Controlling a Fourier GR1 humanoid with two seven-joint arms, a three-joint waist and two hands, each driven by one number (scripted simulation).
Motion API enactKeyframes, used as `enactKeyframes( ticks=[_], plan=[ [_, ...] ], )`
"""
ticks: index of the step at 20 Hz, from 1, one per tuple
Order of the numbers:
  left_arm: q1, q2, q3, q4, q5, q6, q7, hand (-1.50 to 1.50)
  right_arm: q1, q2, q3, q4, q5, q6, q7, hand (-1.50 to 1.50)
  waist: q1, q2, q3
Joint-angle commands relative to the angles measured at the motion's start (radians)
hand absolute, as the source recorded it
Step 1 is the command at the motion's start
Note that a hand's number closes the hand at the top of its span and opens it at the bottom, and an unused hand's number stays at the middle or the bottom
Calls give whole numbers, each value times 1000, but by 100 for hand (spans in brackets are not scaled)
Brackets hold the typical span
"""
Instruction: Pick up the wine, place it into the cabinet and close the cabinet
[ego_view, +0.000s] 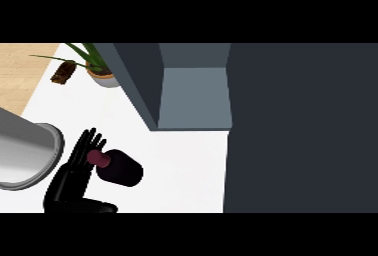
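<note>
White table (184, 165) fills the middle of your view, with a strip of wood floor at upper left and a potted plant (100, 67) standing near the far edge. Beside the plant the cabinet (193, 95) stands open, its grey interior showing; a large dark panel (303, 130), probably its door, covers the right side of the view. A grey, rounded object (26, 152) occupies the left edge; you cannot tell what it is.

The wine (118, 167) is at lower left, a dark bottle with a maroon top, seen almost from above. It is well apart from the cabinet opening.

Risks, as judged from here:
- The bottle stands upright beside the hand. If contact comes on one side only, it could tip or roll on the table.
- The dark panel stands close to the path into the opening. A wide swing could strike it.
- The grey object lies just left of the hand. A leftward move could hit it.

Pose: the left hand (77, 165) comes in from the lower edge, fingers extended and pointing away from you, just left of the bottle. The fingers are straight, not curled round the bottle, so treat the hand as open and the wine as not yet secured. The right hand does not show.
</note>
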Motion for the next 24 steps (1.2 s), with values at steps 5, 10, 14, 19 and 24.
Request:
enactKeyframes(
  ticks=[5, 10, 14, 19, 24],
  plan=[
    [-28, -47, -36, 120, -71, 15, -90, -150, 67, -7, -48, -155, -134, 32, 39, -150, -3, 0, 1],
    [-75, -23, 0, 195, -65, 9, -119, -150, 60, 0, -38, -204, -123, 12, 81, -150, -5, -1, 0],
    [-90, 1, 3, 290, -82, -42, -186, -150, 21, 35, 14, -143, -46, -11, 66, -150, 1, 1, 0],
    [-104, -5, 14, 297, -51, -46, -152, -150, -11, 6, -36, -173, -111, -25, 135, -150, 2, 0, 0],
    [-154, -55, -3, 400, -98, -9, -251, -150, 108, 34, -1, -168, -54, 37, 11, -150, -3, 0, 0]
  ],
)
